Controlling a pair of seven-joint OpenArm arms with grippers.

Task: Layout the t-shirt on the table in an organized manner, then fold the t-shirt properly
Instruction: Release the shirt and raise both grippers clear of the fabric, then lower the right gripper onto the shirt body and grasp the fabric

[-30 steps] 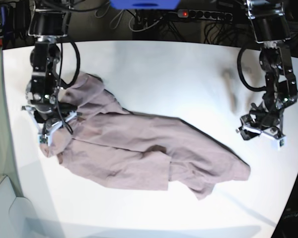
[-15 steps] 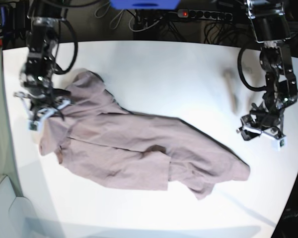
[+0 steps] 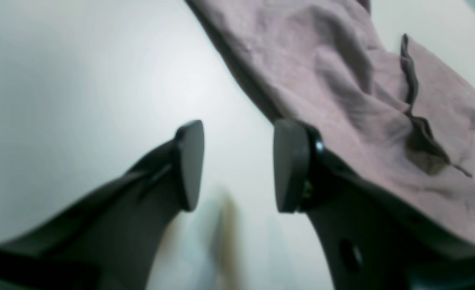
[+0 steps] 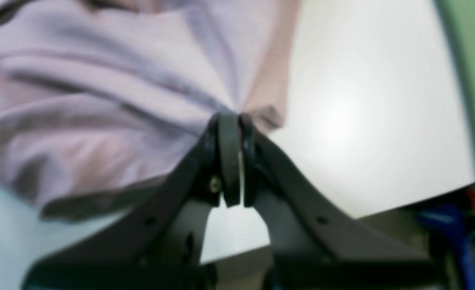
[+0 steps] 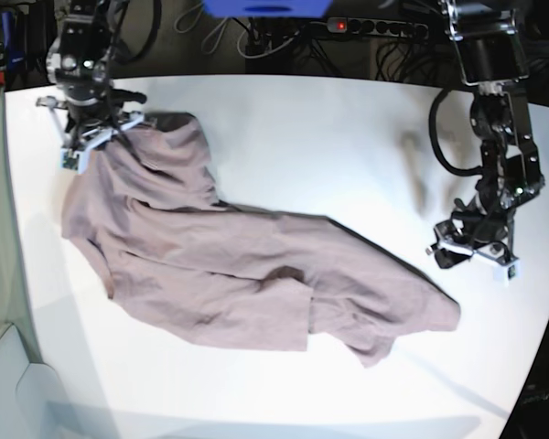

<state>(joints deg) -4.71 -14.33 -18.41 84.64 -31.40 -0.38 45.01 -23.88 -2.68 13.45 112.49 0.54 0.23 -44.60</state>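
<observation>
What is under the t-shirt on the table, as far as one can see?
Only the white table shows around the t-shirt. The crumpled cloth covers whatever lies beneath it, so nothing there can be confirmed. At its far corner the right hand pinches the fabric.

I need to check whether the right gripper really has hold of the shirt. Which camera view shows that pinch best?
The right wrist view: the right gripper is shut on the t-shirt, with fabric fanning out from its tips. The base view shows it small, at the shirt's far corner. The left wrist view shows only the shirt's other end and the open left gripper.
</observation>
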